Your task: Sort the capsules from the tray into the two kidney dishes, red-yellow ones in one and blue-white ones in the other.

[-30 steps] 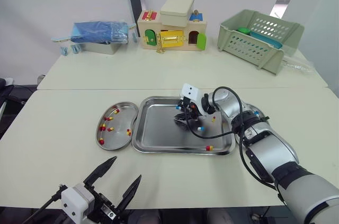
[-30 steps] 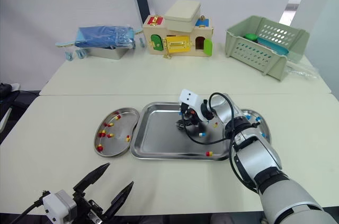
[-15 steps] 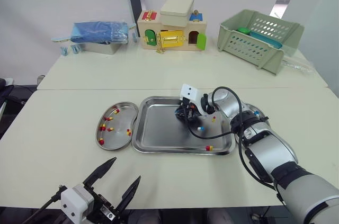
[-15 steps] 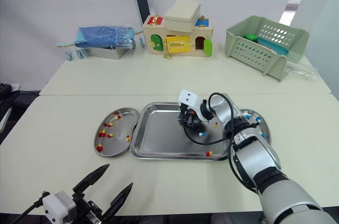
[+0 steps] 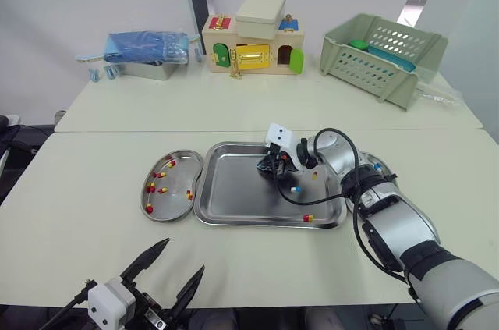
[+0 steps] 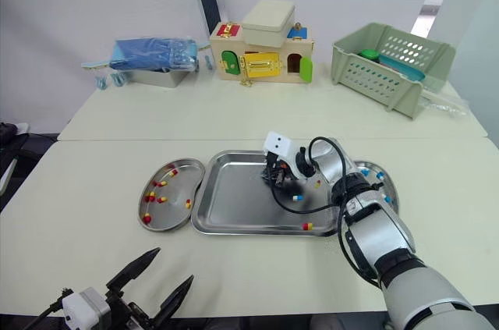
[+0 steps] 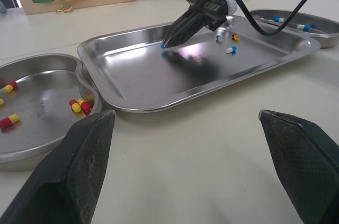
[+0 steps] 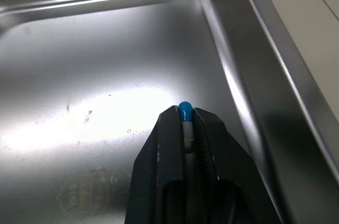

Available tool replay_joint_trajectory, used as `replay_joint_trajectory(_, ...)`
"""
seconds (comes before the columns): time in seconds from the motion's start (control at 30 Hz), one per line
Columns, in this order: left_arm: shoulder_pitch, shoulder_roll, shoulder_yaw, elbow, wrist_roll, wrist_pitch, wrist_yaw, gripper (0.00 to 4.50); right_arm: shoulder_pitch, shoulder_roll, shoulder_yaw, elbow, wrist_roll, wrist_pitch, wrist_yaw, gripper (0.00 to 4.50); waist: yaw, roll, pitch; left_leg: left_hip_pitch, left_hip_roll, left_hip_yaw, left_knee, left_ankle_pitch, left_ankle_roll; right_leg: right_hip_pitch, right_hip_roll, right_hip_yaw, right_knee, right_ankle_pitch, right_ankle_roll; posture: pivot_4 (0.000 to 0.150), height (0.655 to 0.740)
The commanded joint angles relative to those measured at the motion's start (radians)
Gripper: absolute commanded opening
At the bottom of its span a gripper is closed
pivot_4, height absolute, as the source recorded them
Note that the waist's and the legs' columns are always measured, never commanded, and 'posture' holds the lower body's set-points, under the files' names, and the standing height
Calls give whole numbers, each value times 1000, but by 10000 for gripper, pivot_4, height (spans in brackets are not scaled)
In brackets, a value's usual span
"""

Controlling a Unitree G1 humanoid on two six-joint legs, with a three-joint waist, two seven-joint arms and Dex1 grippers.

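Nearest me, my left gripper (image 5: 183, 256) hangs over the table's front edge, fingers spread wide. Beyond it lies the tray (image 5: 234, 201), a red-yellow capsule (image 5: 308, 218) by its front rim. Farther in, my right gripper (image 5: 269, 171) is clamped on a blue-white capsule (image 8: 184, 109), low over the tray. Just beside the tray, the left kidney dish (image 5: 173, 160) holds red-yellow capsules, the right kidney dish (image 6: 387, 183) blue-white ones

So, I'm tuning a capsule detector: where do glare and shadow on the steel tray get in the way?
Right wrist view: a bright glare patch on the tray near the right gripper, shut on a blue-white capsule. Left wrist view: a dark shadow lies on the tray floor under that gripper. Left eye view: the tray looks dark under the right gripper.
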Motion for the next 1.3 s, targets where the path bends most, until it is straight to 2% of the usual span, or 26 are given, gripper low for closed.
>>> replay_joint_trajectory(0.03,-3,8,14,-7,-21,-11,2,45000,25,-20,-27,-129,36,45,33,96,0,0,0,0,0,0,0,0,0,0,0,0,0,0,0,1500,7400)
replay_joint_trajectory(0.23,1,-2,-2,6,-12,-25,1,45000,61,-40,-24,-225,44,101,40,96,-1,0,0,0,0,0,0,0,0,0,0,0,0,0,0,1500,7400)
replay_joint_trajectory(0.9,-9,3,-6,22,-9,-36,-8,45000,75,-53,-36,-283,57,131,41,96,-1,0,0,0,0,0,0,0,0,0,0,0,0,0,0,1500,7400)
replay_joint_trajectory(1.03,-9,19,-17,11,-9,-34,-29,45000,118,-106,-87,-428,121,198,67,96,2,0,0,0,0,0,0,0,0,0,0,0,0,0,0,1500,7400)
replay_joint_trajectory(1.3,-17,95,-48,-10,-36,-21,-116,45000,289,-338,-243,-829,304,461,93,96,11,0,0,-7,0,-2,1,0,0,-3,0,-2,-1,0,0,1500,7400)
